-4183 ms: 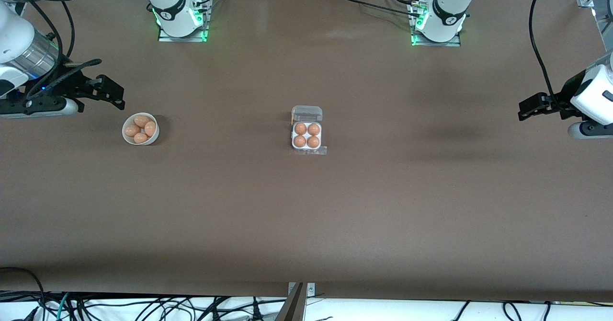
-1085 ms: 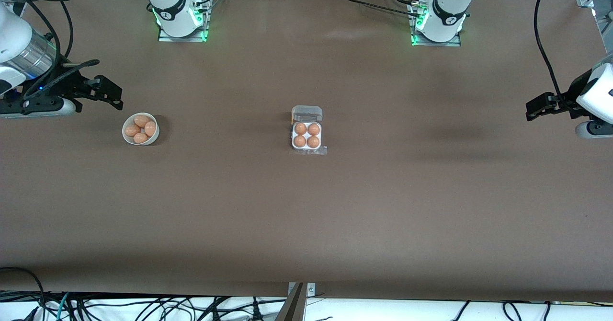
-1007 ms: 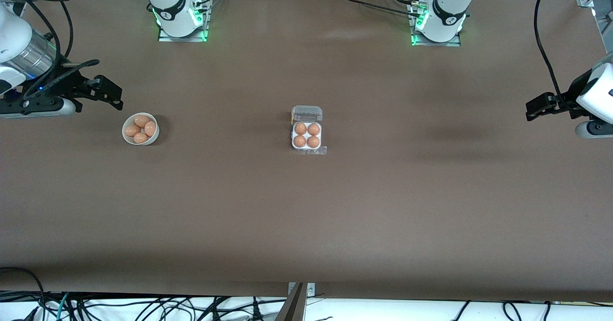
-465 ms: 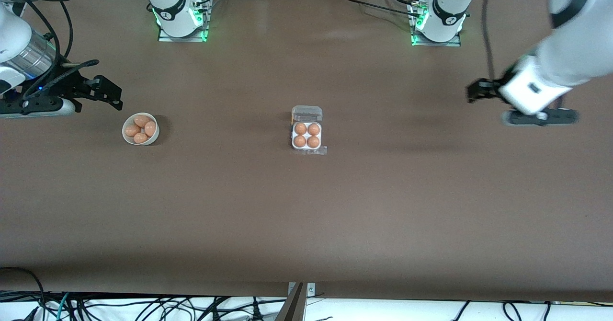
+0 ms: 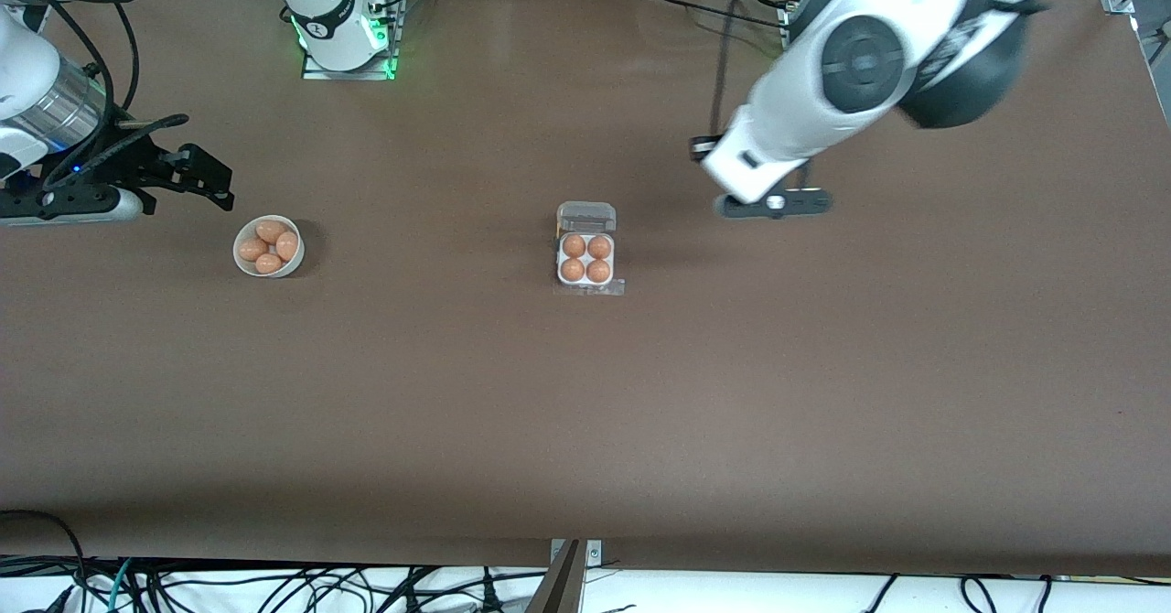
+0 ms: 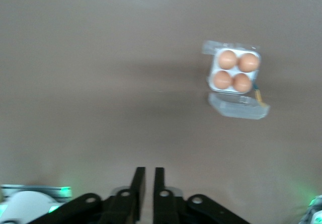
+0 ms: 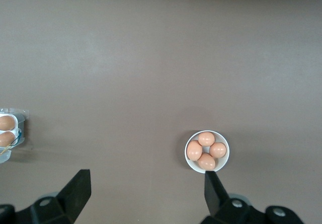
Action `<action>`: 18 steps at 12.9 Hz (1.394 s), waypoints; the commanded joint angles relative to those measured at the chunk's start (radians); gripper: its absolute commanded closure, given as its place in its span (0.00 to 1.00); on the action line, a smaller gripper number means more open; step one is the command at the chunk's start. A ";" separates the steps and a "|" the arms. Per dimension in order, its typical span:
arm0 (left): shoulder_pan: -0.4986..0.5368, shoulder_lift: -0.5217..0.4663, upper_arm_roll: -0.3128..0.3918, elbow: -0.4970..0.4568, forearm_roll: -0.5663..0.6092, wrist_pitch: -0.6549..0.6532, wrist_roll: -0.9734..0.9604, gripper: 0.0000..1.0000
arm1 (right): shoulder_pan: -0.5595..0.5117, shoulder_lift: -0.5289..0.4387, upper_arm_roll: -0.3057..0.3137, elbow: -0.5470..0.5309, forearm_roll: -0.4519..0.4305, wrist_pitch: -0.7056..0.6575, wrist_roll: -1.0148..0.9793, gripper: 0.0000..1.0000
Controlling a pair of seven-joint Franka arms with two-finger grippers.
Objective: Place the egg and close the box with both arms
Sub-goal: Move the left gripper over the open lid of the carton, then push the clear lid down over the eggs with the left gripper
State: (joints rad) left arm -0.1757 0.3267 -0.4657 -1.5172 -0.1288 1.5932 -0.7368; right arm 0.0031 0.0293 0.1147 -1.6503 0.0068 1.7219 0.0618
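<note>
The clear box point(image 5: 585, 259) sits mid-table with its lid point(image 5: 586, 218) folded open, on the side toward the arm bases. An egg point(image 5: 574, 246) fills each of its four cells. My left gripper point(image 5: 703, 148) hangs over bare table beside the box, toward the left arm's end. In the left wrist view its fingers point(image 6: 139, 178) are shut with nothing between them, and the box point(image 6: 234, 71) lies apart from them. My right gripper point(image 5: 215, 183) waits open over the table by the bowl. The right wrist view catches the box point(image 7: 19, 128) at its edge.
A round white bowl point(image 5: 245, 269) with several brown eggs stands toward the right arm's end of the table; it shows in the right wrist view as the bowl point(image 7: 193, 164). The two green-lit arm bases stand along the table's edge farthest from the front camera.
The left arm has swung in from its end of the table to beside the box, and its gripper has gone from open to shut. The right arm has not moved.
</note>
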 commanded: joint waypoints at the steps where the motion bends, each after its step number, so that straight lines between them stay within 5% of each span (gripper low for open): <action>1: -0.091 0.116 0.001 0.032 -0.017 0.079 -0.108 0.99 | -0.008 -0.011 0.006 -0.005 -0.011 -0.004 0.009 0.00; 9: -0.232 0.344 0.002 0.031 -0.011 0.214 -0.251 1.00 | -0.008 -0.011 -0.001 -0.006 -0.011 -0.005 0.007 0.00; 18: -0.258 0.382 0.053 0.035 -0.002 0.404 -0.286 1.00 | -0.008 -0.011 -0.001 -0.006 -0.010 -0.005 0.009 0.00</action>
State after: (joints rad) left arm -0.4218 0.6993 -0.4462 -1.5116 -0.1289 1.9739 -1.0125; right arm 0.0023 0.0295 0.1080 -1.6505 0.0067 1.7215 0.0619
